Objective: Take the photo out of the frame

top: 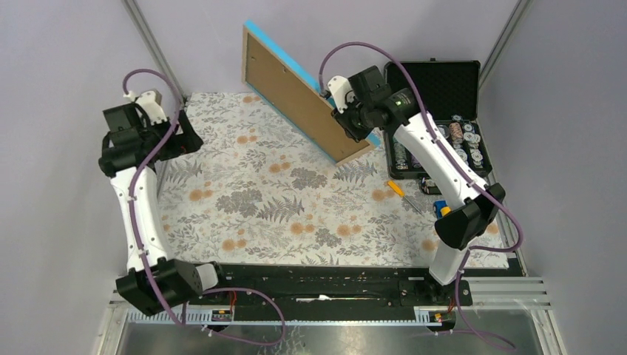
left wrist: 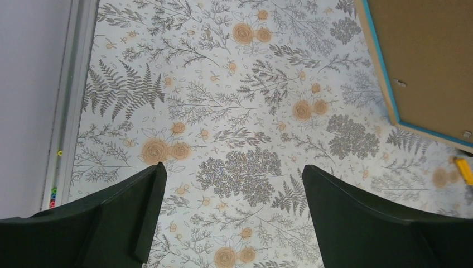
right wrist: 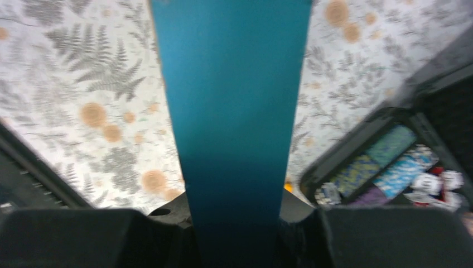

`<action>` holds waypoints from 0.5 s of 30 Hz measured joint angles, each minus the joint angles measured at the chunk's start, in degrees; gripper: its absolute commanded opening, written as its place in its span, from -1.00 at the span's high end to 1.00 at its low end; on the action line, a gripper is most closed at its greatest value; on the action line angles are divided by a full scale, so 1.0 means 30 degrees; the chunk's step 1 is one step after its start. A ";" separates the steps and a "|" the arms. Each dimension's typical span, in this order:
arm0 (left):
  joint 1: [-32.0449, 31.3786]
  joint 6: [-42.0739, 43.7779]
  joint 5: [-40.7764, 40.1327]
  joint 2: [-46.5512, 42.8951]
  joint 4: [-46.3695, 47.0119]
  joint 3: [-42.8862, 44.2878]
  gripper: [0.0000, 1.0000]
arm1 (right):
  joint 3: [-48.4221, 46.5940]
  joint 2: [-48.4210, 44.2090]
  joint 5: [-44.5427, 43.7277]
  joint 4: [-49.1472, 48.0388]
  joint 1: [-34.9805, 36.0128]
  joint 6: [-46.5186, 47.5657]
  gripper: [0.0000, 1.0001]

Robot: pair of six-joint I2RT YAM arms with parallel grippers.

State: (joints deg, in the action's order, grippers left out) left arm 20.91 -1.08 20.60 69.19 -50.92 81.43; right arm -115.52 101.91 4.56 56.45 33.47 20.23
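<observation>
The frame (top: 296,96) hangs in the air over the far side of the table, tilted, its brown back panel facing me and its light-blue border along the far edge. My right gripper (top: 353,122) is shut on its lower right edge. In the right wrist view the blue edge of the frame (right wrist: 234,111) runs up from between the fingers of the right gripper (right wrist: 234,223). My left gripper (top: 181,137) hovers at the left, apart from the frame, and the left gripper (left wrist: 231,184) stands wide open over the cloth with nothing in it. A corner of the frame (left wrist: 429,56) shows at the upper right there. The photo is hidden.
A floral cloth (top: 281,200) covers the table. An open black case (top: 444,96) with poker chips stands at the back right. A yellow screwdriver (top: 397,188) and a small blue thing (top: 441,209) lie near the case. Grey walls close in both sides.
</observation>
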 measured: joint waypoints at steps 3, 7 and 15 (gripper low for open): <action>0.1756 0.0058 0.1370 0.0998 -0.0532 0.0896 -0.98 | 0.0656 -0.0160 -0.2404 -0.0998 0.0721 0.1530 1.00; 0.3818 0.0568 0.2499 0.2477 -0.1239 0.2055 -0.97 | 0.2659 -0.0510 -0.4765 -0.3140 0.1647 0.3293 1.00; 0.3905 0.1144 0.3665 0.2761 -0.1610 0.1712 -0.97 | 0.7329 -0.1064 -0.7737 -0.8007 0.3752 0.6849 1.00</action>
State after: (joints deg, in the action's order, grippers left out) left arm 32.62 2.35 31.59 77.47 -55.75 86.56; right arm -93.54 98.72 -18.65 32.42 44.73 40.77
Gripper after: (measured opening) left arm 0.987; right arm 0.296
